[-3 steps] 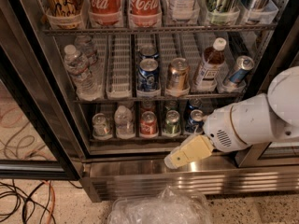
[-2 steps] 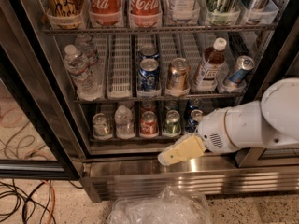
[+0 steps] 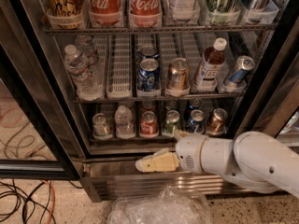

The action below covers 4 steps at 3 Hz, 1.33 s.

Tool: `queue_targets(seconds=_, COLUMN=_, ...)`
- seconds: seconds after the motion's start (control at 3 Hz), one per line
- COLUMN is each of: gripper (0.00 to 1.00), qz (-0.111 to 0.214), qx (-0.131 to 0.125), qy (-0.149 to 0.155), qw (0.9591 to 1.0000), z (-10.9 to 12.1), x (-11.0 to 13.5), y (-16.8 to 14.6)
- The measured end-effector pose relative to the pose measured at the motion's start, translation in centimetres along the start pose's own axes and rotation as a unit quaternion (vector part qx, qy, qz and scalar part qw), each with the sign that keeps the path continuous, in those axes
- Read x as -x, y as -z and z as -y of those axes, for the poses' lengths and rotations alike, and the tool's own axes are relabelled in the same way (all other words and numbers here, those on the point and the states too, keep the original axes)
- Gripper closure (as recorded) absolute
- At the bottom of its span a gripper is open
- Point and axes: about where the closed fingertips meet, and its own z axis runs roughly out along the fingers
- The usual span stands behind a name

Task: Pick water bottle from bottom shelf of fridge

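The water bottle [image 3: 124,121], small and clear with a white cap, stands on the bottom shelf [image 3: 131,138] of the fridge [image 3: 154,183], second lane from the left. A silver can [image 3: 101,125] is to its left and a red can [image 3: 148,123] to its right. My gripper [image 3: 149,163], cream-coloured on a white arm [image 3: 243,162], points left in front of the steel base. It is below the shelf's front edge, below and to the right of the bottle, and apart from it.
More cans [image 3: 195,120] fill the bottom shelf to the right. The rack above holds larger water bottles [image 3: 80,69], cans and a brown-liquid bottle [image 3: 210,64]. A black door frame [image 3: 32,125] stands at left. Cables [image 3: 23,202] and a crumpled clear plastic bag [image 3: 159,209] lie on the floor.
My gripper has moved left and slightly down along the front of the fridge base, closer to the lane under the water bottle. Nothing on the shelves has moved.
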Motion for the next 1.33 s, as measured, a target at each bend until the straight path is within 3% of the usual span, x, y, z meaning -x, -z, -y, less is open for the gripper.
queue_targets(seconds=0.33, gripper=0.00, qz=0.074, qx=-0.009, qy=0.017, qw=0.9970, z=0.7, x=1.8, y=-3.5)
queue_targets(seconds=0.67, gripper=0.00, qz=0.102, qx=-0.041, qy=0.016, qw=0.9938, z=1.3, x=3.1, y=-6.3)
queue_targets(seconds=1.0, gripper=0.00, qz=0.111, qx=-0.080, qy=0.013, qw=0.9904, z=3.3, x=3.7, y=-6.0)
queue_targets(seconds=1.33, gripper=0.00, qz=0.111, qx=-0.080, qy=0.013, qw=0.9904, z=3.3, x=3.7, y=-6.0)
